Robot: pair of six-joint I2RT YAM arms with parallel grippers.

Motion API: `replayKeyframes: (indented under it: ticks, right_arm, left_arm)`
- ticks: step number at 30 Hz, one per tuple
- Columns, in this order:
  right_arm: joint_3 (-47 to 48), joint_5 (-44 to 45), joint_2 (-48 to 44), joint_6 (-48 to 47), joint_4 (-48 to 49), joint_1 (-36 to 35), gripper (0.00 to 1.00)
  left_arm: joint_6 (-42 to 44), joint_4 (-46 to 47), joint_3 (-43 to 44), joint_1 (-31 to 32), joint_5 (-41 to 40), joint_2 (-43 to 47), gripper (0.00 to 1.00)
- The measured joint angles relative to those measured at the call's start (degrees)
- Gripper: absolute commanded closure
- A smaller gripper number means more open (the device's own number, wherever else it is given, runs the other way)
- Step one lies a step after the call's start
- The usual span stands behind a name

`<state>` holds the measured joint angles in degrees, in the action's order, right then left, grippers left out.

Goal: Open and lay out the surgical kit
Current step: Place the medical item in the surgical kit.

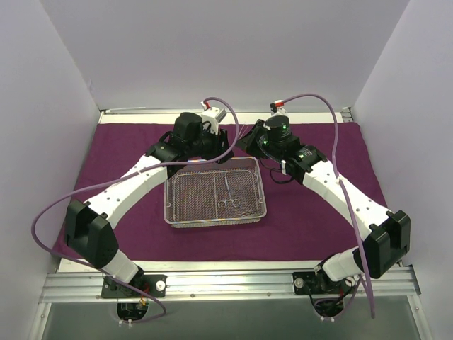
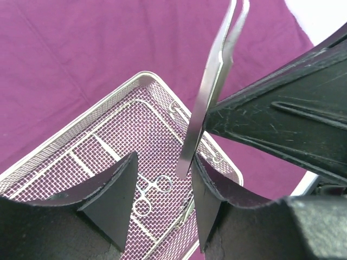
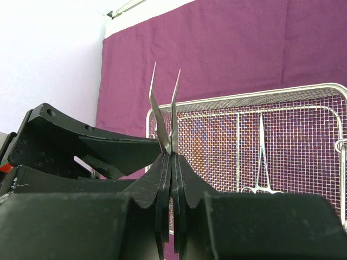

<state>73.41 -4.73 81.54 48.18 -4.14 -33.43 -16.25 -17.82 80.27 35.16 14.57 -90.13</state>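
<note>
The dark purple cloth wrap (image 1: 297, 219) lies spread flat on the table. The silver wire-mesh tray (image 1: 216, 222) sits on it at the centre, with a ring-handled scissor-like instrument (image 1: 228, 195) lying inside. My right gripper (image 3: 172, 157) is shut on thin metal tweezers (image 3: 165, 108) and holds them in the air over the tray's far edge. My left gripper (image 2: 162, 200) is open, and the tweezers' blunt end (image 2: 203, 103) hangs between its fingers, close to the right finger (image 2: 209, 200). The two grippers meet tip to tip in the top view, left (image 1: 225, 145) and right (image 1: 246, 140).
White walls enclose the table on three sides. A metal rail (image 1: 226, 283) runs along the near edge by the arm bases. Purple cables loop from both arms. The cloth (image 2: 81, 43) reaches nearly to the back wall.
</note>
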Motion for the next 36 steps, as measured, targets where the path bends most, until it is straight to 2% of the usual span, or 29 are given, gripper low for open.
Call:
replayKeyframes:
  ticks: [11,22,26,30,36]
  right_arm:
    - [0.09,-0.04,0.0,0.76,0.0,0.9,1.0]
    - [-0.07,-0.24,0.55,3.74,1.03,9.7,1.0]
    - [-2.82,-1.05,0.74,6.54,3.61,13.73,1.0]
    - [-7.3,-2.19,1.6,11.69,7.45,20.85,1.0]
    - [-10.27,-4.11,7.89,16.98,13.57,31.21,1.0]
  left_arm:
    - [1.14,-0.7,0.76,0.0,-0.85,-0.39,0.47]
    - [3.06,-3.1,-0.44,-0.17,-0.46,5.44,0.46]
    - [3.41,-3.69,-1.18,-1.16,-0.68,7.04,0.46]
    - [3.43,-4.07,-2.86,-3.21,-0.7,7.67,0.46]
    - [3.45,-5.25,-7.43,-6.97,-0.22,9.64,0.47]
